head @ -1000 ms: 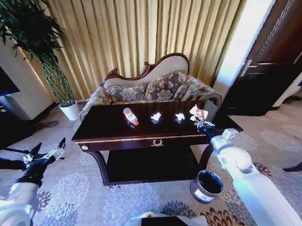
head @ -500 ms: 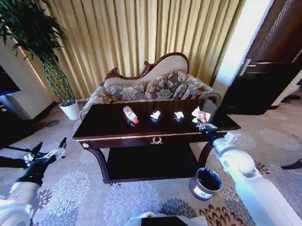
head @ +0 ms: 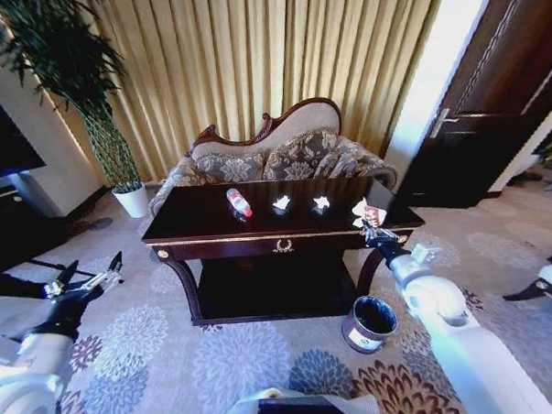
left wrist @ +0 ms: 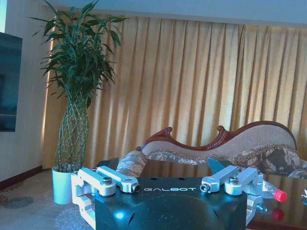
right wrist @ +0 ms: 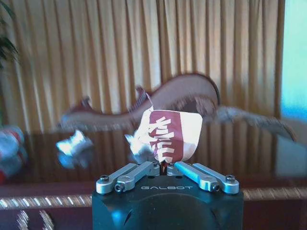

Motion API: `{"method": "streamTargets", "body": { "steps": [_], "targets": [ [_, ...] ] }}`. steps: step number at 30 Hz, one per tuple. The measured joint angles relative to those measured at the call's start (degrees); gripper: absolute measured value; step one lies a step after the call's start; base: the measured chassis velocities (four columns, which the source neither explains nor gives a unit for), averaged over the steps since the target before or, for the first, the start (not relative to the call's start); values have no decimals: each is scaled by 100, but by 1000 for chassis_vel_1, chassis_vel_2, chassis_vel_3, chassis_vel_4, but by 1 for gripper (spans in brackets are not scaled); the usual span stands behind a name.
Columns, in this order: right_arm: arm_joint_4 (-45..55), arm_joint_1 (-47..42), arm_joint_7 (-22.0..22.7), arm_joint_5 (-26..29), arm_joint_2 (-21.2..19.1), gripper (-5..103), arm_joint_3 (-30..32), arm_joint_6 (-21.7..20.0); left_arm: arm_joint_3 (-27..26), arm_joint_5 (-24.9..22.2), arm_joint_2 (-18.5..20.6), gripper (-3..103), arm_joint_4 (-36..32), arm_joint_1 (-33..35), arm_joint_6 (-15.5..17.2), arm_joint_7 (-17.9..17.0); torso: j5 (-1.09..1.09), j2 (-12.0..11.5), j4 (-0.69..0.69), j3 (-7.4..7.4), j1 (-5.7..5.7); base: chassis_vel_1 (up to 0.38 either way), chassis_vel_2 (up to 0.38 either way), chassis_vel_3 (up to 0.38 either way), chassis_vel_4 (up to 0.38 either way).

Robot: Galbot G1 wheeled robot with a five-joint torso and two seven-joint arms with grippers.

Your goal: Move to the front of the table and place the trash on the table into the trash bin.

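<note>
My right gripper (head: 376, 226) pinches a red-and-white wrapper (right wrist: 168, 135) above the table's (head: 195, 231) right front corner. Bottle (head: 238, 202) and two paper wads (head: 281, 203) lie on top. Trash bin (head: 367, 323) on floor. Left gripper (head: 85, 280) spread, parked low.

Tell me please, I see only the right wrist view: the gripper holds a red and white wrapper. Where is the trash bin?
Observer: The trash bin stands on the carpet beside the right front leg of the table, lower than the right gripper.
Operator: Is the wrapper over the bin?
Observer: No. The head view shows the wrapper at the table's right front corner; the bin is nearer the robot.
Operator: And the left arm?
Observer: The left gripper hangs open, low over the carpet, apart from the table.
</note>
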Motion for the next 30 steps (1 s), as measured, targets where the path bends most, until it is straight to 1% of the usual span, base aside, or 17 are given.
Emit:
{"method": "streamTargets", "body": {
  "steps": [2,4,7,11,14,16,17,18,19,20,21,22,23,25,27,28,30],
  "targets": [
    [-379,4,-34,-117,16,2,16,4,-8,-8,-1,100,1,1,-6,4,1,-1,1,0,1,0,0,0,0],
    [-460,4,-37,-142,18,2,23,11,-11,-11,-1,100,2,1,-7,4,1,-1,0,0,1,0,0,0,0],
    [-1075,-81,-95,-246,24,2,239,87,8,-22,-14,100,49,-21,-13,13,1,-1,-2,0,2,0,0,0,0],
    [-1384,-116,-29,-290,7,2,304,90,44,-23,-23,100,79,-36,-19,24,1,-1,-1,0,2,0,0,0,0],
    [-1832,-50,43,-381,19,2,298,70,87,-25,-30,100,128,-67,-63,68,0,0,-1,0,2,0,0,0,0],
    [-2330,94,65,-512,52,2,232,62,106,-25,-37,100,147,-84,-89,86,0,-1,1,0,2,0,0,0,0],
    [-2832,231,78,-664,83,2,159,106,106,-25,-41,100,151,-85,-95,88,1,-1,1,0,2,0,0,0,0],
    [-3313,358,105,-884,115,2,85,262,92,-28,-45,100,151,-77,-101,90,3,-1,0,0,2,0,0,0,0],
    [-3313,358,105,-884,115,2,85,262,92,-28,-45,100,151,-77,-101,90,3,-1,0,0,2,0,0,0,0],
    [-3562,424,114,-1017,128,2,48,370,85,-31,-48,100,150,-69,-104,93,2,-1,0,0,2,0,0,0,0],
    [-4096,560,122,-1288,150,2,-30,592,67,-33,-61,100,158,-39,-127,108,3,-1,-1,0,2,0,0,0,0],
    [-4421,656,123,-1379,157,2,-80,707,64,-33,-73,100,173,-21,-157,130,5,-1,-1,0,2,0,0,0,0],
    [-4773,788,125,-1412,160,2,-131,785,64,-31,-93,100,192,1,-179,153,2,-1,-2,0,2,0,0,0,0],
    [-4953,867,127,-1418,163,2,-152,818,66,-30,-100,100,198,7,-188,161,1,-1,-1,0,2,0,0,0,0],
    [-5563,1223,131,-1394,184,2,-201,917,83,-22,-119,100,206,18,-199,176,1,-1,-1,0,2,0,0,0,0],
    [-5563,1223,131,-1394,184,2,-201,917,83,-22,-119,100,206,18,-199,176,1,-1,-1,0,2,0,0,0,0],
    [-5755,1445,131,-1169,216,2,-205,834,97,-19,-120,100,204,4,-200,182,0,-1,1,0,1,0,0,0,0]
  ]
}}
